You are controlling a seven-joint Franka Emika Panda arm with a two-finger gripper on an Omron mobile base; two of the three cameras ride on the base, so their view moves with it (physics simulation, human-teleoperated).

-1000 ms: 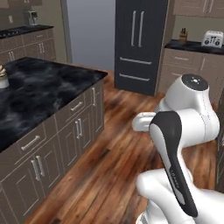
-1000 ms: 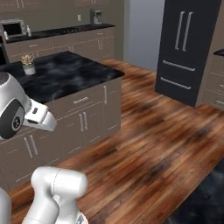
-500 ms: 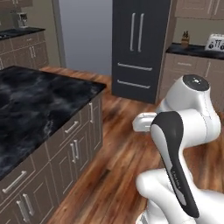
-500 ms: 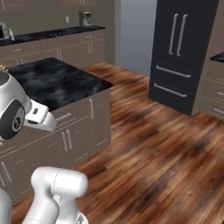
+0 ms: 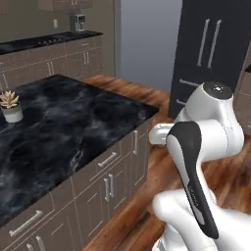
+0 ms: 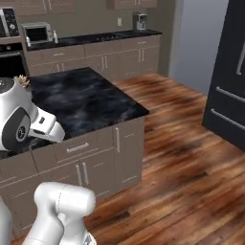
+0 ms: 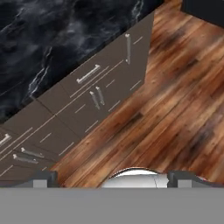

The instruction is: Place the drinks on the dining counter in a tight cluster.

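Left base view. The arm (image 5: pixel 198 162) is folded at 4 o'clock, clear of all furniture. A black marble island counter (image 5: pixel 73 122) spans 8 to 10 o'clock, its corner pointing toward 2 o'clock. A small potted plant (image 5: pixel 11 106) stands on it at 9 o'clock. No drinks stand on this surface, so their location cannot be stated. Whether this slab is the dining counter cannot be confirmed, as no stools appear along its edge. A dark refrigerator (image 5: pixel 215 49) stands at 1 o'clock.

Right base view. The same island counter lies at 9 to 10 o'clock, with brown cabinet fronts (image 6: pixel 95 158) below its edge. A back counter (image 6: pixel 91 39) at 11 o'clock carries a microwave (image 6: pixel 37 32) and a coffee machine (image 6: pixel 139 20). The wood floor (image 6: pixel 182 158) is open from 2 to 5 o'clock.

Hand view. The gripper (image 7: pixel 112 178) sits at 6 o'clock with its jaws spread wide and nothing between them. Cabinet fronts and drawer handles run from 8 to 1 o'clock; floor covers the 3 to 5 o'clock sector.

Procedure. The step in hand is judged to be travel toward the drinks. Keep the arm tucked while driving. Hold the base apart from the island's long drawer side, which is the nearest edge. Route through the open floor between island and refrigerator. Extend the arm only once a bottle is in sight.
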